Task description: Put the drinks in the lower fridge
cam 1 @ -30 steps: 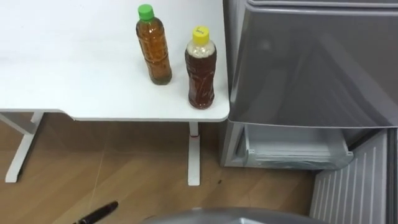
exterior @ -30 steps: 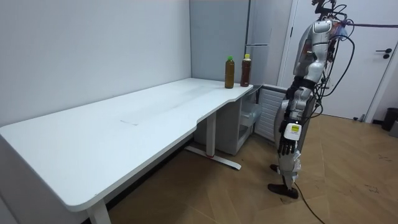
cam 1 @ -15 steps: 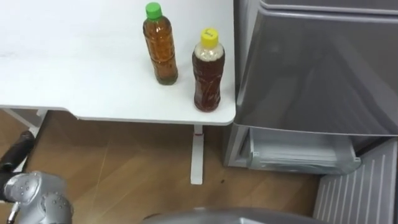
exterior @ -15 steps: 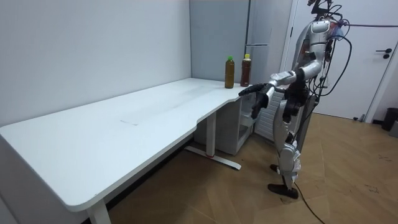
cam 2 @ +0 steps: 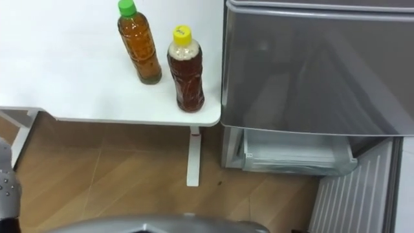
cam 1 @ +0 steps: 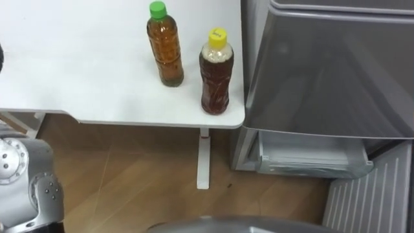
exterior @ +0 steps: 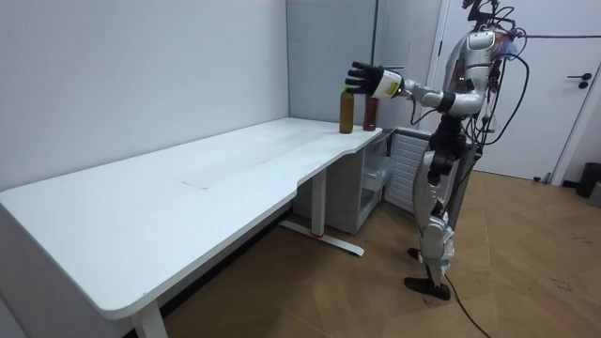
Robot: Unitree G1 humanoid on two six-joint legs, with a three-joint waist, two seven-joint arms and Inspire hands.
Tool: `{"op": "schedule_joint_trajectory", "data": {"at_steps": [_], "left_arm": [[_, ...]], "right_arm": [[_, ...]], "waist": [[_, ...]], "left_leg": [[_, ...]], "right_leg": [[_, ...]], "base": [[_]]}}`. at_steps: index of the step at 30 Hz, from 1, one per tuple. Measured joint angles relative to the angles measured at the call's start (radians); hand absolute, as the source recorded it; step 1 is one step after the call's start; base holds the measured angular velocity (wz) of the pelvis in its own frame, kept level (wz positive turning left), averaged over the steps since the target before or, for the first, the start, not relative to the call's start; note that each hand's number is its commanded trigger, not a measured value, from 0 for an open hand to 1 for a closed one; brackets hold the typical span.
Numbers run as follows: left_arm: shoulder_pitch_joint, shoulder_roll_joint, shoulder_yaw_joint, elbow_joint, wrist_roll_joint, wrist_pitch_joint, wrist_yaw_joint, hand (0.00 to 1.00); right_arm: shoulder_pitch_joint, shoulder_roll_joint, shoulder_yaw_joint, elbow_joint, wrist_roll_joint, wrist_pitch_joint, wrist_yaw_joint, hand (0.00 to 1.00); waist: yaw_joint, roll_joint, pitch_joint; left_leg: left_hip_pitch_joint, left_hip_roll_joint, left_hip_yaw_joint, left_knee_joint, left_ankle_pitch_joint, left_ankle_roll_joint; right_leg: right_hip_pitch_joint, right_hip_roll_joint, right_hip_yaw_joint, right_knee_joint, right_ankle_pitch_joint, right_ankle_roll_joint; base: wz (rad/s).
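Fridge (cam 1: 323, 71): grey, at 3 o'clock of the table. Its lower compartment (cam 1: 310, 155) stands open, with the door (cam 1: 369, 194) swung out at 5 o'clock.
Table (cam 1: 77, 65): white. Its corner juts near the compartment and is a likely obstacle on the way down.
Green-capped bottle (cam 1: 164, 45), with yellow-capped bottle (cam 1: 215, 72) at its 4 o'clock: both upright by the table corner, apart. Probably full, weighty and smooth; grasp mid-body.
Left hand (exterior: 364, 79): fingers spread, empty, raised near the bottle tops.

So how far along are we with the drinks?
Done: the lower fridge door stands open. In hand: the left hand is up near the bottles, open, holding nothing. Left: the green-capped bottle and the yellow-capped bottle both stand on the table, so both need moving in.
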Motion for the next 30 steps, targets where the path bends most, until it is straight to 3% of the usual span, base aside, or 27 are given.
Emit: {"op": "schedule_joint_trajectory", "data": {"at_steps": [5,7,9,15,24,30], "left_arm": [[-0.002,0.007,-0.065,-0.034,0.01,0.006,-0.146,0.0],[-0.011,0.026,-0.101,-0.05,0.016,0.013,-0.21,0.0],[-0.047,0.06,-0.145,-0.062,0.017,0.033,-0.307,0.0],[-0.115,0.069,-0.191,-0.11,0.02,0.04,-0.498,0.0],[-0.117,0.07,-0.256,-0.111,0.057,0.086,-0.664,0.0],[-0.146,0.07,-0.3,-0.111,0.056,0.1,-0.712,0.0]], "right_arm": [[-0.009,0.0,0.0,0.006,-0.029,-0.001,0.006,0.0],[-0.017,0.0,0.0,0.002,-0.05,-0.001,0.016,0.0],[-0.022,-0.002,0.0,-0.006,-0.063,-0.002,0.037,0.0],[-0.03,-0.017,0.001,-0.005,-0.073,-0.018,0.063,0.0],[-0.064,-0.027,0.003,0.043,-0.061,-0.018,0.06,0.0],[-0.07,-0.029,0.023,0.054,-0.059,-0.017,0.057,0.0]], "waist": [[-0.011,-0.005,0.0034],[-0.02,-0.007,0.0054],[-0.026,-0.007,0.0055],[-0.039,0.005,0.0078],[-0.055,0.011,0.0097],[-0.059,0.011,0.0096]], "left_leg": [[-0.009,-0.001,0.0,0.001,0.0,0.0],[-0.02,-0.001,-0.001,0.003,0.0,0.0],[-0.03,-0.001,-0.003,0.005,0.0,0.0],[-0.026,-0.001,-0.003,0.002,0.0,0.0],[-0.026,0.0,0.001,0.001,0.0,0.0],[-0.023,0.0,0.005,0.001,0.0,0.0]], "right_leg": [[-0.004,-0.001,-0.001,-0.001,-0.001,0.002],[-0.01,-0.001,-0.005,0.0,-0.001,0.002],[-0.018,0.0,-0.004,0.001,-0.001,0.002],[-0.019,0.006,0.003,0.001,-0.001,0.002],[-0.026,0.008,0.023,-0.001,-0.001,0.001],[-0.023,0.007,0.021,0.0,-0.001,0.001]], "base": [[0.02],[0.07],[0.0],[-0.05],[-0.06],[0.0]]}}
